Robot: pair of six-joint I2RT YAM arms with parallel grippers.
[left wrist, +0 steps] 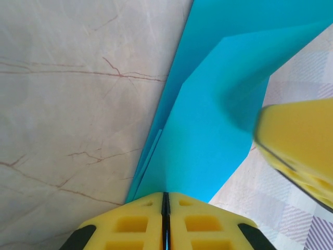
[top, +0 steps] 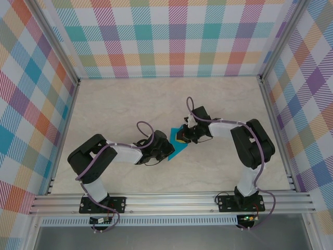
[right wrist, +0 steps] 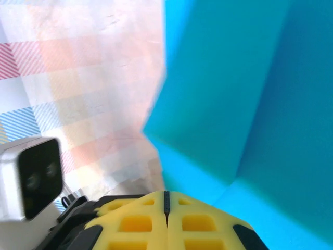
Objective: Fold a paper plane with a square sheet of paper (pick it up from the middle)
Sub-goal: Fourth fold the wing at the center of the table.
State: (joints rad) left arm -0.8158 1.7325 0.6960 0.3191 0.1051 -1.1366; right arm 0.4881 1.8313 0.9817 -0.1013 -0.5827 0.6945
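Over the marbled tabletop [top: 119, 104] we have the left gripper [left wrist: 165, 200] and the right gripper [right wrist: 166, 200] pinched shut on the square sheet of paper [left wrist: 218, 104], which lies part-folded between them. If we pull unevenly, the sheet could tear or its crease could skew.

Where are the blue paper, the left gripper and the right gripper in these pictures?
blue paper [left wrist: 208, 135]: left wrist view, middle of its folded face
left gripper [left wrist: 165, 197]: left wrist view, seam between its fingertips
right gripper [right wrist: 166, 194]: right wrist view, seam between its fingertips
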